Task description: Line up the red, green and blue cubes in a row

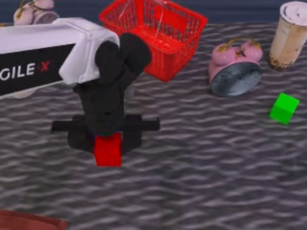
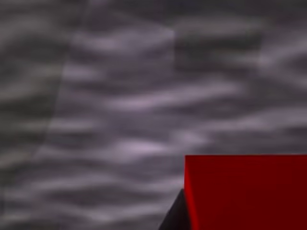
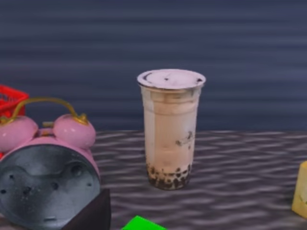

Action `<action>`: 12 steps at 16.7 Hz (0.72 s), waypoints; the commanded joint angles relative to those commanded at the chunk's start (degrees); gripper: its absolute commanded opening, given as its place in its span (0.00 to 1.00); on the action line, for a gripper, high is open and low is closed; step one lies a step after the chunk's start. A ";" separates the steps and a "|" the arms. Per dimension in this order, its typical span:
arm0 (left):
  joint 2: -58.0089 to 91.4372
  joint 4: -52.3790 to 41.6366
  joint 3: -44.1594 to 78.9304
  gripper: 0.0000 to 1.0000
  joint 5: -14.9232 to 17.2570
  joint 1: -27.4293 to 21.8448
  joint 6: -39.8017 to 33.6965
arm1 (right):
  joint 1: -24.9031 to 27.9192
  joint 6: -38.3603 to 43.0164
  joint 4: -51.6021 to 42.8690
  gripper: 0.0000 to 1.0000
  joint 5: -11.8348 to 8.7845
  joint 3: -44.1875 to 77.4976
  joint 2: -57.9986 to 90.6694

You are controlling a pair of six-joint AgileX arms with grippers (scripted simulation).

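The red cube (image 1: 108, 152) sits left of the table's centre, between the black fingers of my left gripper (image 1: 108, 143), which is shut on it. In the left wrist view the red cube (image 2: 244, 191) fills the lower corner with one dark finger (image 2: 175, 216) pressed against its side. I cannot tell whether it rests on the table. The green cube (image 1: 284, 108) lies alone at the far right; its top edge (image 3: 141, 224) shows in the right wrist view. The blue cube is hidden. My right arm is outside the top view. One dark fingertip (image 3: 93, 213) of its gripper shows, holding nothing.
A red wire basket (image 1: 158, 28) stands at the back centre. A pink alarm clock (image 1: 235, 67) and a milk-tea cup (image 1: 290, 33) are at the back right, near the green cube. Another pink clock (image 1: 36, 12) is back left. A reddish object (image 1: 29, 221) lies front left.
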 joint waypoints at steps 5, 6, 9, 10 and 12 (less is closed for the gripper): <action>-5.48 1.76 -6.15 0.00 -0.35 -5.82 -6.42 | 0.00 0.00 0.00 1.00 0.00 0.00 0.00; -5.48 1.76 -6.15 0.00 -0.35 -5.82 -6.42 | 0.00 0.00 0.00 1.00 0.00 0.00 0.00; -5.17 1.80 -6.16 0.00 -0.32 -5.63 -6.20 | 0.00 0.00 0.00 1.00 0.00 0.00 0.00; -4.88 2.57 -6.70 0.00 -0.33 -5.68 -6.12 | 0.00 0.00 0.00 1.00 0.00 0.00 0.00; -3.66 5.90 -8.67 0.00 -0.33 -5.69 -6.07 | 0.00 0.00 0.00 1.00 0.00 0.00 0.00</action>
